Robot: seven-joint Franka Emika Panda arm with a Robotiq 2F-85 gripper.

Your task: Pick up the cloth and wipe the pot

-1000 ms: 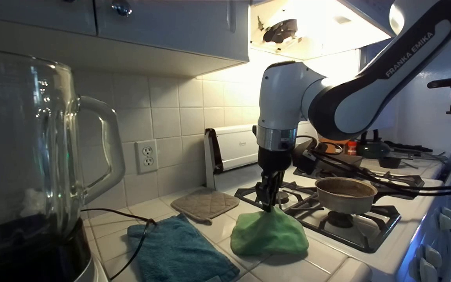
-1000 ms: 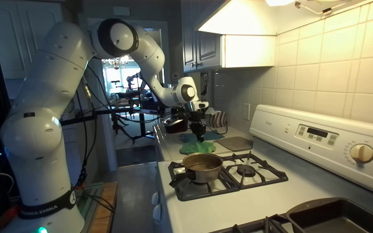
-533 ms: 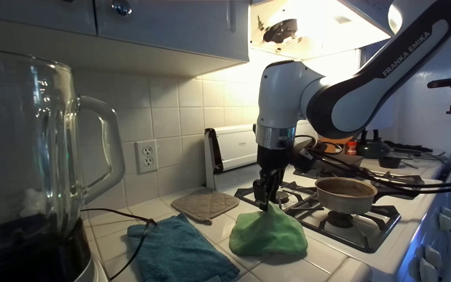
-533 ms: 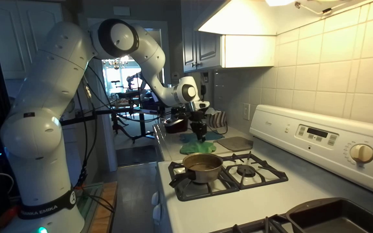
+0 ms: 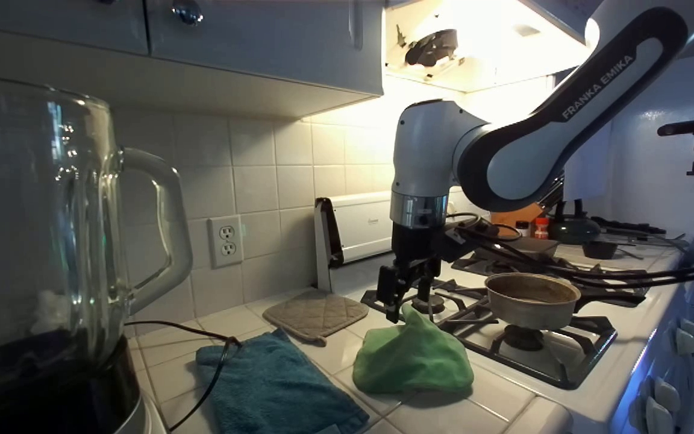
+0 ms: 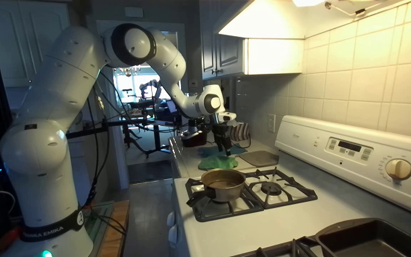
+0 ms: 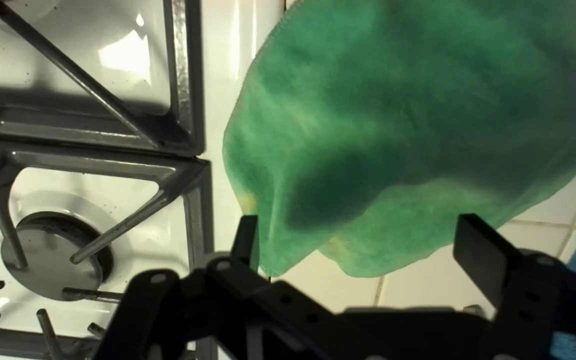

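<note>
Ines: So what is new at the gripper (image 7: pixel 360 242)?

Tomas: Compared with 1 second ago, its 2 fingers (image 7: pixel 483 260) stand much farther apart, and it sits a little nearer the quilted potholder (image 5: pixel 317 313). The wrist view shows nothing pinched between them, so it is released.

Ines: And the green cloth (image 5: pixel 413 361)?

Tomas: It hardly differs in place. It lies draped on the tiled counter (image 5: pixel 443 416), a soft peak poking up just beside a fingertip. Whether peak and fingertip touch is hard to say.

Ines: Then the saucepan (image 5: pixel 531 307) is not being wiped.

Tomas: No. It sits on a burner grate (image 5: pixel 590 357), near the cloth but apart from it.

Ines: What does the wider spread mean for the job?

Tomas: 2 readings fit. Either a poor hold is being given up for a better bite, or the cloth is being left after a wipe; nothing here settles it. If wiping remains, the gripper probably needs to come back over the peak, lower itself and squeeze before crossing to the saucepan.

Ines: Any risk?

Tomas: The thin tip could slip out if only its edge is caught, so a deeper pinch seems wiser. The teal towel (image 5: pixel 281 386) lies on the same counter, but likely out of the way.
</note>
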